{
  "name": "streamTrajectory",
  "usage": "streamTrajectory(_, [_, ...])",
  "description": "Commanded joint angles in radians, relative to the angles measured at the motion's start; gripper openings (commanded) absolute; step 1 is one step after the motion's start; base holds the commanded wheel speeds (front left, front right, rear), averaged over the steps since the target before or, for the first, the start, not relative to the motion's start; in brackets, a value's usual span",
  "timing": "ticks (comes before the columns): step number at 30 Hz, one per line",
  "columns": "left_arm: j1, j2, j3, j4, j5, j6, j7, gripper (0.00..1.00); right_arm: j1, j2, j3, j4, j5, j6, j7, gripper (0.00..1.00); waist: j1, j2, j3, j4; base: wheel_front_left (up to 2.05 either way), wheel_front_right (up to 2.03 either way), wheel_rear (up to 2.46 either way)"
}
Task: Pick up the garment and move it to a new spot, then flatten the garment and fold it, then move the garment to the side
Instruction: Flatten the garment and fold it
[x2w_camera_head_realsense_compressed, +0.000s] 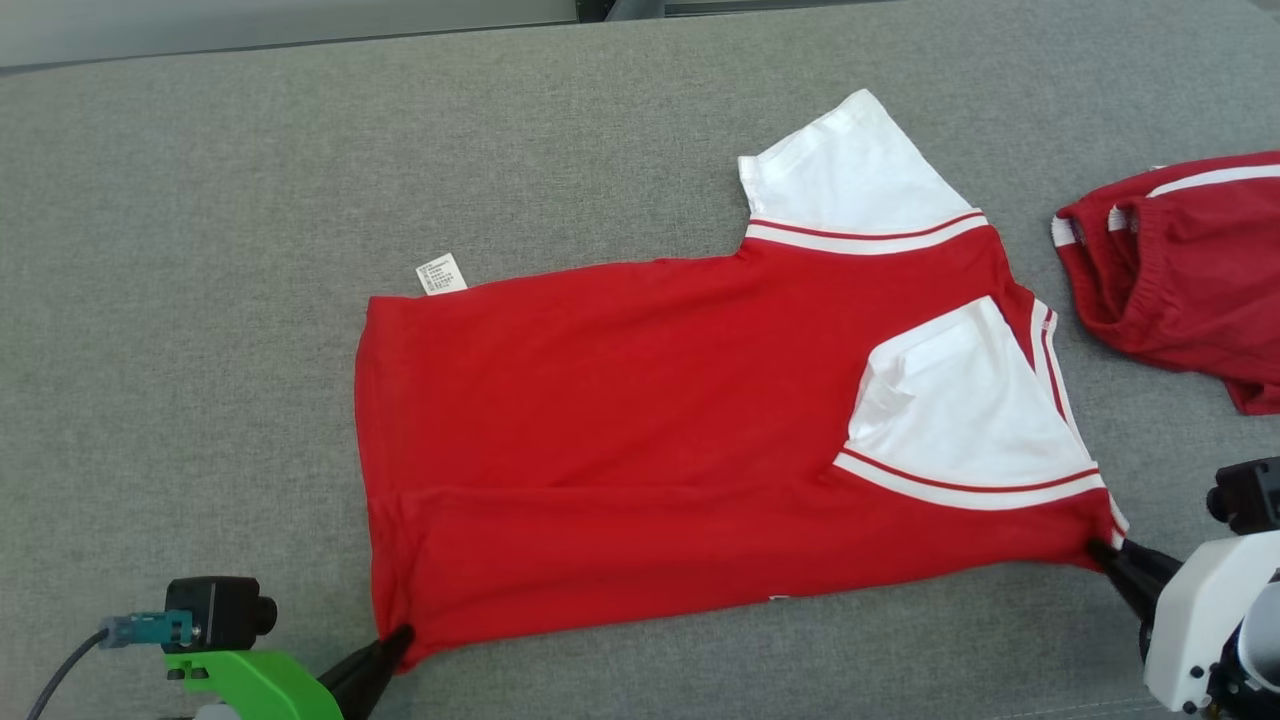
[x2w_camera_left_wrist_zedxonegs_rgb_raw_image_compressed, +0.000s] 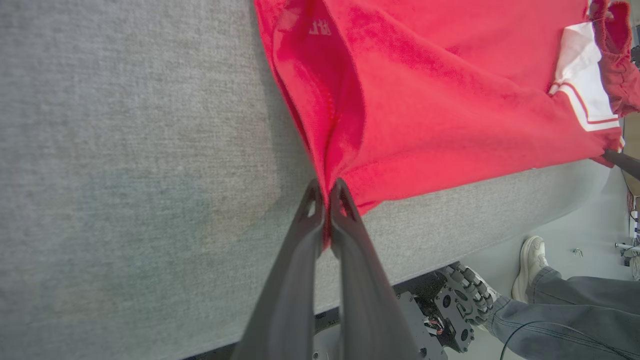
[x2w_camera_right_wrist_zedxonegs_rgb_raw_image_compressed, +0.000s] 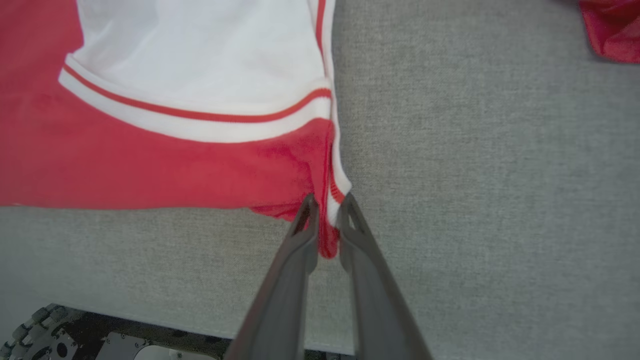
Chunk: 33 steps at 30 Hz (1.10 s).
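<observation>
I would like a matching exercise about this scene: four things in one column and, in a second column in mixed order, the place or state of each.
Column one
1. left gripper
2. right gripper
3. white label
4. second red garment

Column two
A. lies at the right of the grey table, apart from the shirt
B. fingers shut on the shirt's near corner below the white sleeve
C. sticks out from the shirt's far edge
D. fingers shut on the shirt's near hem corner

Pairs: 1-D, 2-B, 3-C, 4-A

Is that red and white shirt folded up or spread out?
Mostly spread: the shirt lies flat on the grey table, far sleeve sticking out; only the near side and its sleeve are turned in over the red body.
</observation>
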Motion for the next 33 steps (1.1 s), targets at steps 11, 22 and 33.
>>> streamTrajectory(11, [-0.067,0.049,0.034,-0.063,0.117,0.042,-0.046,1.0,-0.126,-0.006,-0.111,-0.117,-0.087,-0.001,-0.001,1.0,0.0,0.0102,0.047,0.024,0.0,0.0,0.0])
streamTrajectory(22, [-0.619,-0.075,-0.07,0.225,0.18,-0.019,0.03,1.0,-0.691,0.078,-0.016,0.141,-0.265,-0.001,0.023,1.0,0.0,0.0102,0.247,0.129,0.0,0.0,0.0])
streamTrajectory(33, [-0.812,-0.178,-0.159,0.455,0.188,-0.109,0.018,1.0,-0.97,0.129,0.039,0.498,-0.397,-0.001,-0.066,1.0,0.0,0.0102,0.313,0.202,0.0,0.0,0.0])
